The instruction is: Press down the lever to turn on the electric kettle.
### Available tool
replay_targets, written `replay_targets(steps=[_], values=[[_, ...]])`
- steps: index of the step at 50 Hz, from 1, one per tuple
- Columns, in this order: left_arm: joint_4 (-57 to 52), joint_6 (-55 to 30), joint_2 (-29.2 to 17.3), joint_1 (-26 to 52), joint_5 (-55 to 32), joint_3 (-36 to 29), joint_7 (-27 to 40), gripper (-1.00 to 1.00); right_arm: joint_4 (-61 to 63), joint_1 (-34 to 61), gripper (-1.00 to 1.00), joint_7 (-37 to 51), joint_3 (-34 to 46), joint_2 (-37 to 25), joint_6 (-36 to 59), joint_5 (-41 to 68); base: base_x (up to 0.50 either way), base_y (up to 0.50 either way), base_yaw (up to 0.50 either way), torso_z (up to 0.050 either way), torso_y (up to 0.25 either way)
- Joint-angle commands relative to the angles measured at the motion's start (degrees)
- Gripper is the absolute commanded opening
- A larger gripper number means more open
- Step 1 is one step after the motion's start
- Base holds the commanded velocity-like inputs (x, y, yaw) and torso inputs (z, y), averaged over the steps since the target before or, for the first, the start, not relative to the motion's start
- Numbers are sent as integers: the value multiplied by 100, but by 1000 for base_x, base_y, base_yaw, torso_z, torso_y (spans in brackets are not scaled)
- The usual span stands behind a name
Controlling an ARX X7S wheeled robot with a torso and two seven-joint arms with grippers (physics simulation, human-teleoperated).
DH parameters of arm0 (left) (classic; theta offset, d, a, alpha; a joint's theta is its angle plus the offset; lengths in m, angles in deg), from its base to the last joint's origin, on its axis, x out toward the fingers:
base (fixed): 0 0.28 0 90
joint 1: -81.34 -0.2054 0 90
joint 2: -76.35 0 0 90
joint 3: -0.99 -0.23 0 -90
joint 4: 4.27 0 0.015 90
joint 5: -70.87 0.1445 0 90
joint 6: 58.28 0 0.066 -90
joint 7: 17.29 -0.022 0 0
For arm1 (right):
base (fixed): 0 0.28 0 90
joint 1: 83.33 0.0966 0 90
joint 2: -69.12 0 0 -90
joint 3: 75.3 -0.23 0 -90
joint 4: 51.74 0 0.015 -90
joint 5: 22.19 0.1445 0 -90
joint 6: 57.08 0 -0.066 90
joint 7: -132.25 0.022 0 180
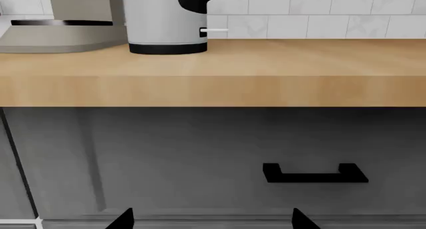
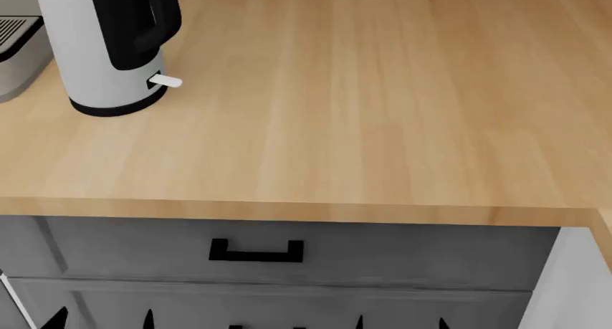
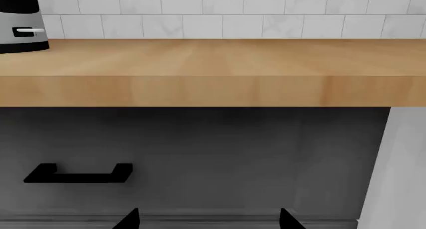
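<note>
The electric kettle (image 2: 100, 53) is white with a black loop handle and black base ring. It stands at the far left of the wooden counter (image 2: 363, 114). The lever (image 2: 166, 81) is a small white tab sticking out low on its body, under the handle. Kettle (image 1: 163, 19) and lever (image 1: 214, 31) also show in the left wrist view, and the lever (image 3: 30, 31) in the right wrist view. My left gripper (image 2: 100, 320) and right gripper (image 2: 400, 322) are both open and empty. They hang low in front of the grey cabinet, below the counter and far from the kettle.
A beige espresso machine (image 2: 17, 53) stands just left of the kettle. A grey drawer with a black handle (image 2: 256, 251) sits under the counter edge. A white tiled wall (image 3: 233, 14) backs the counter. A white panel (image 2: 574, 286) stands at the right.
</note>
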Motion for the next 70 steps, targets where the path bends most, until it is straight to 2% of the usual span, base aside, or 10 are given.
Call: replay_targets(steps=[1,20,57,62,70], values=[[97,84,-48,15,-48,-46,45,100,-110,22,100,236,240,-193,-98,194,0,0,0,0,0],[-14,-37,-341,25,-360,-384,376,100,-9,50,100,492,467,-388,91,340,0,0,0,0,0],[119,69,-618,13,-609,-795,482,100,18,15,100,666,740,-617,-1,664,0,494,0,0,0],[225,-16,-630,98,-582,-823,572,100,50,0,100,698,762,-642,-26,699,0,0,0,0,0],[141,-103,-674,97,-605,-898,614,100,62,8,100,767,803,-692,-10,708,0,0,0,48,0]])
